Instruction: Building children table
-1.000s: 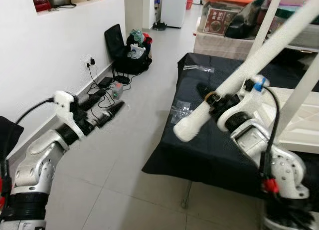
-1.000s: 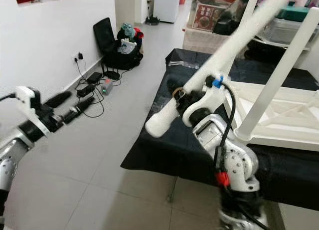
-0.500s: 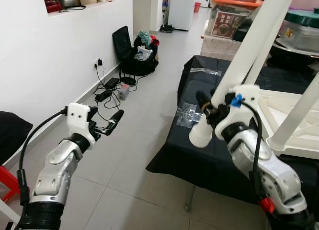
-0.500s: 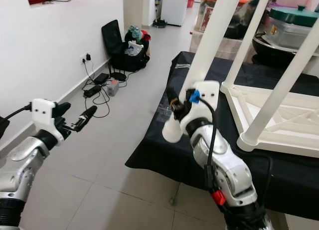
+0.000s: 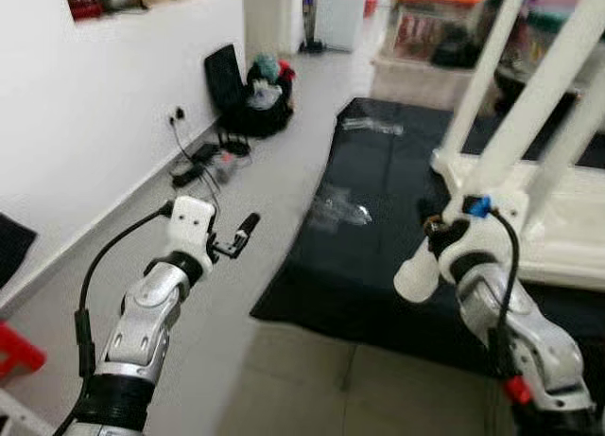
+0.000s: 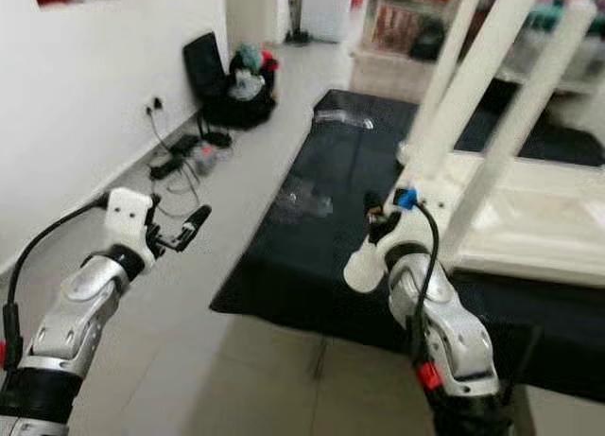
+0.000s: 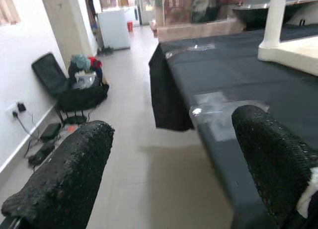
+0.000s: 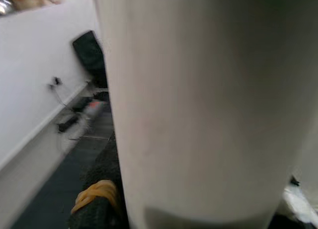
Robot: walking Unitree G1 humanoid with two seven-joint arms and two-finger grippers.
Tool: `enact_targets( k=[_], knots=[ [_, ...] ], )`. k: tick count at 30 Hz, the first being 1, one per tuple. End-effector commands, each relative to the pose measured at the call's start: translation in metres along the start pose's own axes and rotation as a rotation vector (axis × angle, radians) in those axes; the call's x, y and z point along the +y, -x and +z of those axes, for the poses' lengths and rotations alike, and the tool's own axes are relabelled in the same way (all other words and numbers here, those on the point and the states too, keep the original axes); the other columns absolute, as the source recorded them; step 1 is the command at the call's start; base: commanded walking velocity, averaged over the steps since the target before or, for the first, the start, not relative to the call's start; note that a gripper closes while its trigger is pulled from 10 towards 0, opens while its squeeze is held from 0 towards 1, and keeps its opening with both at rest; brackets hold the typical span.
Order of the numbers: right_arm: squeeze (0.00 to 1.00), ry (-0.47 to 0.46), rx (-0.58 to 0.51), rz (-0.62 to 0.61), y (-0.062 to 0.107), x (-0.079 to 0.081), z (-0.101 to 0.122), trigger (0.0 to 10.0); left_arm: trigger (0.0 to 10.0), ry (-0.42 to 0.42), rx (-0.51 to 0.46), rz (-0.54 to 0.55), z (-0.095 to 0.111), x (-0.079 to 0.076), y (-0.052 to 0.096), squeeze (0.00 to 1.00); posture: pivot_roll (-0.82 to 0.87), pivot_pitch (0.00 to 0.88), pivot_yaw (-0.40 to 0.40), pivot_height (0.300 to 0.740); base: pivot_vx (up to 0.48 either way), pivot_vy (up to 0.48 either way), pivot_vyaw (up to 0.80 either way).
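My right gripper is shut on a long white table leg near its lower end, and the leg slants up to the right. In the right wrist view the white leg sits against a black finger with a yellow band. The white children's table lies upside down on a black-covered table, with other legs standing up from it. My left gripper is open and empty, held out over the floor to the left of the black table. Its fingers stand wide apart.
Two clear plastic bags of small parts lie on the black cloth. A black bag and folded chair stand by the white wall, with cables on the floor. Storage boxes fill the back. A red stool is at my left.
The camera has shifted. My right arm has swung the leg steeper and carried its lower end rightward to the upturned table. My left gripper has come down and moved in toward the black table.
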State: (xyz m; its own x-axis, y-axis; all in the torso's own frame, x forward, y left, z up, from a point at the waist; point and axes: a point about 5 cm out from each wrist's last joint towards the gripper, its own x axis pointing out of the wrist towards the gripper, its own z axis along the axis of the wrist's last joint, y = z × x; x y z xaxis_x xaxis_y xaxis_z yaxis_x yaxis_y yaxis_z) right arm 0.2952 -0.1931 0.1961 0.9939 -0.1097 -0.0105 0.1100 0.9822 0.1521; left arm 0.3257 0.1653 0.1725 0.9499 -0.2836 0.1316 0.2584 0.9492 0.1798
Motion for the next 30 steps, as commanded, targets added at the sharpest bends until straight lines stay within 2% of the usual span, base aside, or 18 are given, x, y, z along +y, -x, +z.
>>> enact_targets(
  k=[1, 11, 13, 17, 21, 30],
  knots=[
    [0.0, 0.005, 0.021, -0.031, 0.0, -0.003, -0.004, 10.0, 10.0, -0.021, 0.015, 0.004, -0.004, 0.0, 0.001, 0.0, 0.07, 0.0, -0.085, 0.74, 0.0, -0.458, 0.0],
    [0.0, 0.059, 0.003, -0.054, 0.004, -0.006, -0.007, 10.0, 10.0, -0.023, 0.019, 0.007, -0.007, -0.007, 0.0, 0.0, 0.05, 0.0, -0.082, 0.74, 0.0, -0.458, 0.0],
    [0.0, 0.079, -0.009, -0.048, 0.007, -0.005, -0.007, 10.0, 10.0, -0.013, 0.001, -0.017, -0.005, -0.012, 0.001, 0.0, 0.05, 0.0, -0.083, 0.74, 0.0, -0.458, 0.0],
    [0.0, 0.109, -0.042, -0.034, 0.009, -0.006, -0.005, 10.0, 10.0, 0.027, -0.067, -0.141, 0.005, -0.03, 0.004, 0.0, 0.06, 0.0, -0.084, 0.74, 0.0, -0.458, 0.0],
    [0.0, 0.118, -0.048, -0.03, 0.008, -0.004, -0.006, 10.0, 10.0, 0.054, -0.097, -0.196, 0.01, -0.042, 0.005, 0.0, 0.06, 0.0, -0.085, 0.74, 0.0, -0.458, 0.0],
    [0.0, 0.148, -0.057, -0.028, 0.008, -0.001, -0.008, 10.0, 10.0, 0.048, -0.086, -0.178, 0.008, -0.04, 0.004, 0.0, 0.06, 0.0, -0.082, 0.74, 0.0, -0.458, 0.0]
  ],
)
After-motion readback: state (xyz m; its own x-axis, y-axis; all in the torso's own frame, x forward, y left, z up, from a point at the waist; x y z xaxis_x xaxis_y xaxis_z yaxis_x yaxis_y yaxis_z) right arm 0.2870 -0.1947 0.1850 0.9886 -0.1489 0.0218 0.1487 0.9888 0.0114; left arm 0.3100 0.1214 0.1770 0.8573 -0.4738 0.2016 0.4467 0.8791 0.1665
